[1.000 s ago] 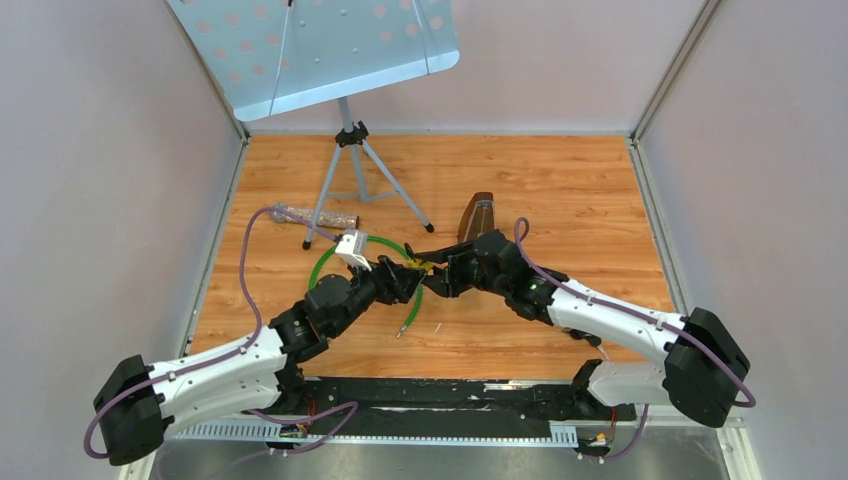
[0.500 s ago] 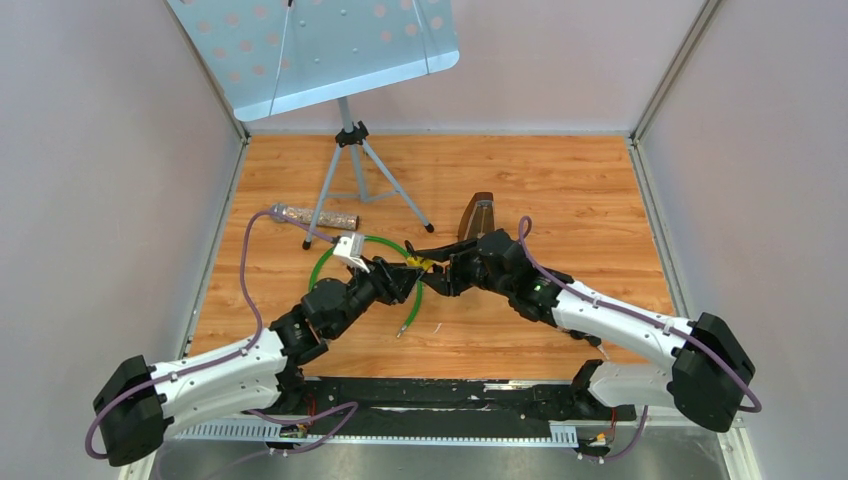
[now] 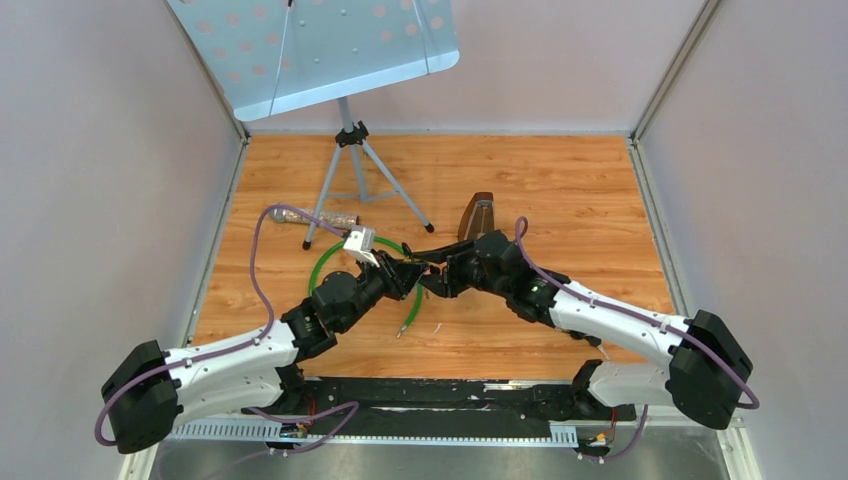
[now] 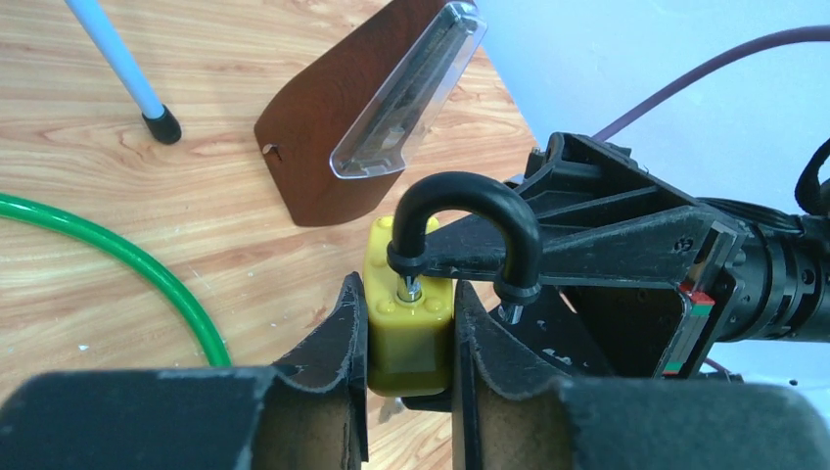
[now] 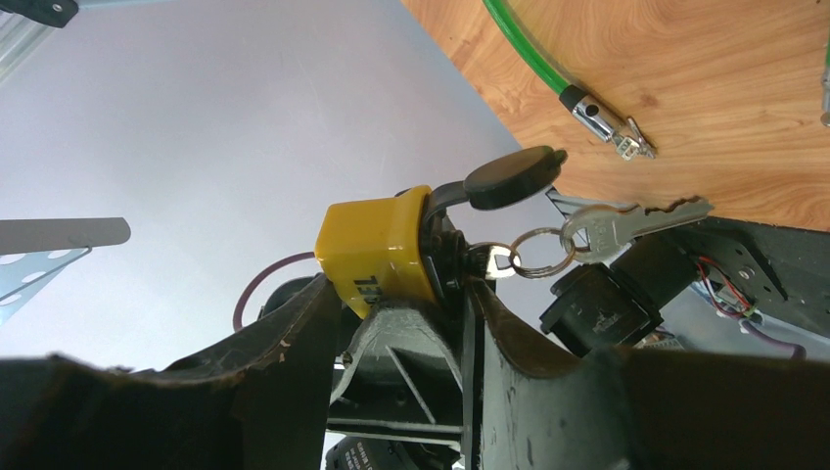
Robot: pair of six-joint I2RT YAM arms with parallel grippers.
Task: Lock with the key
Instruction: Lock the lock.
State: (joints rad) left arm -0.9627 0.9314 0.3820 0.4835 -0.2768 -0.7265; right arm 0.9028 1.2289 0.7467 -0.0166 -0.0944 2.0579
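My left hand (image 4: 406, 294) is clamped on the yellow padlock (image 4: 409, 343), held off the tabletop (image 4: 147, 196), and has closed on it in the last second. Above the padlock's body its shackle (image 4: 470, 191) stands sprung, one leg free: still unlocked. My right hand straddles the key (image 5: 489, 262) at the padlock's base; its grip I cannot tell.

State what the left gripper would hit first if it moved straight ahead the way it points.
Probably the right gripper, which sits right behind the padlock that the left gripper holds; depth is unclear.
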